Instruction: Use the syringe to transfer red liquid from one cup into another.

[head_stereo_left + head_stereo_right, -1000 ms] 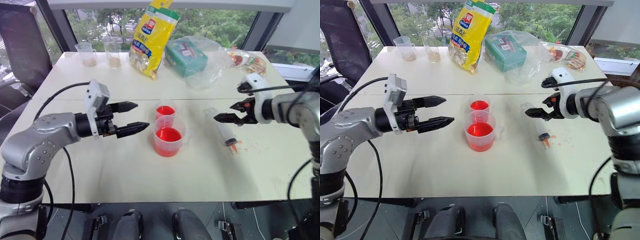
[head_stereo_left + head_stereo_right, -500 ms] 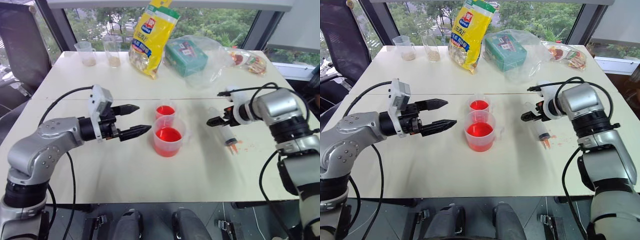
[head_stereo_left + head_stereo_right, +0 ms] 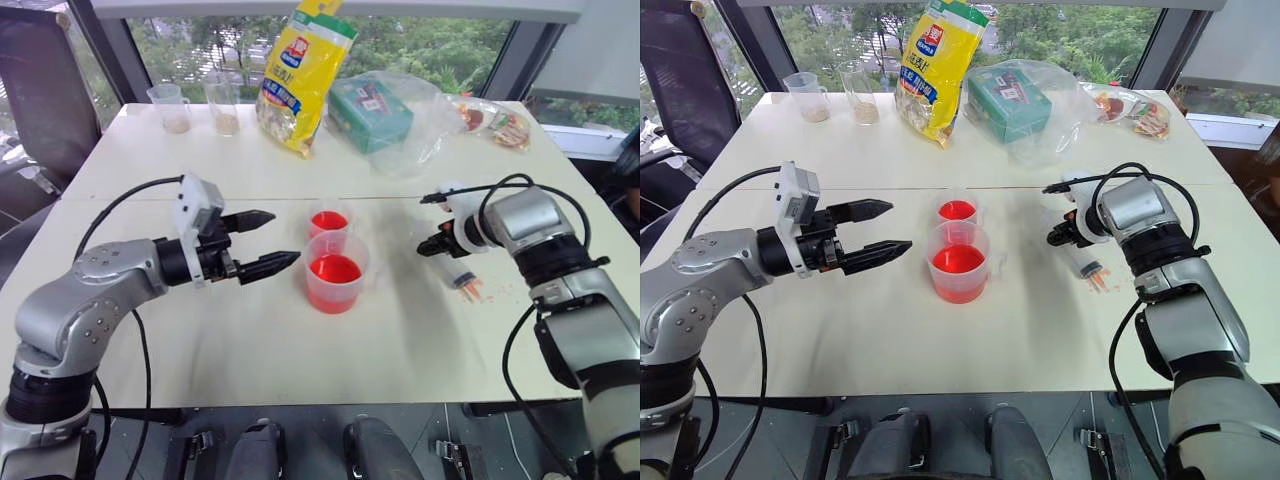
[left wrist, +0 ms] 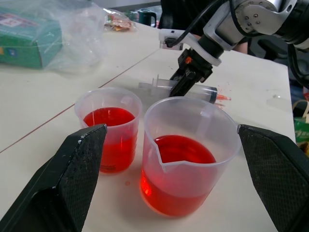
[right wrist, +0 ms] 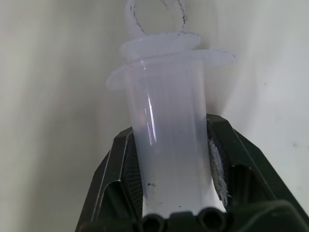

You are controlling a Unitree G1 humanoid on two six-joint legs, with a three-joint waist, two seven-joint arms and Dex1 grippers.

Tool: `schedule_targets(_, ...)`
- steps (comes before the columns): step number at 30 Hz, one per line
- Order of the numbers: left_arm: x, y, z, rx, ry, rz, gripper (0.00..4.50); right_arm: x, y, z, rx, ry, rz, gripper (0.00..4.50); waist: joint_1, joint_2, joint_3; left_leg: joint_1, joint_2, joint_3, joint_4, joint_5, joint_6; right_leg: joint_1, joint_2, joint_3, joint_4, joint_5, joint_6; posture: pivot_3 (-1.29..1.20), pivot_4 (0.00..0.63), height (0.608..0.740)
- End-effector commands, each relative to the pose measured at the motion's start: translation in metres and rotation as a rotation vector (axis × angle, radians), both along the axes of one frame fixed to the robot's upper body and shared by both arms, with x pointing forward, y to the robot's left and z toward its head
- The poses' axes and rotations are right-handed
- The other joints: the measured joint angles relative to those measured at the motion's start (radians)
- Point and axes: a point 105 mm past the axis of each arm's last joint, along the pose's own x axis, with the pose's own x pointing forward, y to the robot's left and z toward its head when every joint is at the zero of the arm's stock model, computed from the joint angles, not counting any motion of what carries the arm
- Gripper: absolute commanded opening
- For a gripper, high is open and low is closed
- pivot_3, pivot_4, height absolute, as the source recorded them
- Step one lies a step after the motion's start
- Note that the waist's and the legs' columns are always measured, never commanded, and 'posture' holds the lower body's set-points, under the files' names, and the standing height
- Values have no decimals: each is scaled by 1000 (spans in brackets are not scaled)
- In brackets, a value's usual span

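The clear syringe (image 3: 455, 270) lies on the table right of the cups, its orange-red tip (image 3: 468, 288) toward the front edge. My right gripper (image 3: 433, 246) is shut on its barrel (image 5: 169, 145), just below the flange. The wide handled beaker (image 3: 336, 272) holds red liquid (image 4: 186, 150). Directly behind it, the small narrow cup (image 3: 331, 224) also holds red liquid. My left gripper (image 3: 262, 240) hovers open to the left of both cups, pointing at them, with nothing between its fingers.
A yellow snack bag (image 3: 305, 75) and a green box in a plastic bag (image 3: 372, 110) stand at the back. Two clear jugs (image 3: 172, 107) are at the back left, snack packets (image 3: 495, 120) at the back right. Red drops (image 3: 482, 292) dot the table by the syringe tip.
My right gripper came down to the syringe and closed on its barrel. The left arm has stayed where it was.
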Motion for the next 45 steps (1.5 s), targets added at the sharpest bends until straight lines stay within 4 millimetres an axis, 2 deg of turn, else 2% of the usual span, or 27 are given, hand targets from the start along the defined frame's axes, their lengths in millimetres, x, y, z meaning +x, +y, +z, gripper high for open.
schedule_targets(1,-2,1,20,-5,-84,-6,4500,4,7,14,37,-51,14,1443,0,0,0,0,0,0,0,0,0,0,0,0,0,0,0,0,150,740)
schedule_targets(2,-2,1,21,-5,-85,-7,4500,5,7,19,47,-67,13,1443,1,0,0,0,0,0,0,0,0,0,0,0,0,0,0,0,150,740)
schedule_targets(3,-1,1,22,-4,-86,-11,4500,6,8,33,59,-127,29,1443,2,0,0,0,0,0,0,0,0,0,0,0,1,0,0,0,150,740)
schedule_targets(5,1,2,25,-2,-88,-18,4500,7,18,65,145,-266,90,1443,2,1,0,0,0,0,0,0,0,0,0,0,1,0,0,0,150,740)
schedule_targets(7,4,2,30,-8,-92,-29,4500,0,36,105,259,-449,198,1443,3,1,0,-1,0,0,-1,0,0,-1,0,0,1,0,0,0,150,740)
schedule_targets(8,5,2,32,-12,-93,-34,4500,-4,42,118,298,-516,233,1443,4,1,0,-1,0,0,-1,0,0,-2,0,0,1,0,0,0,150,740)
schedule_targets(9,7,1,35,-19,-97,-43,4500,-14,55,140,381,-622,306,1443,5,1,0,-1,0,0,-1,0,0,-2,0,0,0,0,0,0,150,740)
schedule_targets(10,8,0,37,-23,-98,-50,4500,-22,62,153,434,-689,348,1443,4,1,0,-2,0,-1,-1,0,0,-2,0,-1,0,0,0,0,150,740)
schedule_targets(12,12,-2,42,-22,-105,-68,4500,-51,86,188,598,-920,497,1443,4,0,0,-2,0,-1,-1,0,0,-2,0,-1,0,0,0,0,150,740)
schedule_targets(14,16,-3,46,-17,-112,-85,4500,-77,102,204,738,-1048,582,1443,3,0,0,-2,0,-1,-1,0,0,-1,0,-1,0,0,0,0,150,740)
schedule_targets(15,17,-4,47,-15,-113,-89,4500,-82,105,205,770,-1067,592,1443,4,0,0,-2,0,-1,-1,0,0,-1,1,-1,0,0,0,0,150,740)
schedule_targets(17,20,-7,52,-13,-120,-109,4500,-96,118,201,873,-1082,624,1443,5,0,0,-1,0,-1,-1,0,0,-1,0,-1,0,0,0,0,150,740)
schedule_targets(20,22,-9,56,-6,-125,-133,4500,-109,134,187,938,-1073,680,1443,7,0,0,-1,0,-1,0,0,0,0,-1,-2,0,0,0,0,150,740)
schedule_targets(26,24,-12,64,11,-129,-162,4500,-103,152,133,947,-1026,660,1443,1,0,0,-1,0,-1,0,0,-1,-1,0,-1,1,0,0,0,150,740)
schedule_targets(33,20,-18,65,25,-115,-209,4500,-99,152,77,826,-1011,639,1443,3,0,0,-1,0,-1,0,1,-1,-1,1,-1,2,0,0,0,150,740)
schedule_targets(40,9,-26,56,48,-69,-281,4500,-99,153,57,779,-995,637,1443,2,0,0,0,0,-1,0,1,-2,-1,1,-1,3,0,0,0,150,740)
schedule_targets(45,6,-31,51,43,-45,-312,4500,-99,155,53,783,-981,637,1443,3,0,0,1,0,-1,0,1,-2,0,1,-1,3,0,0,0,150,740)
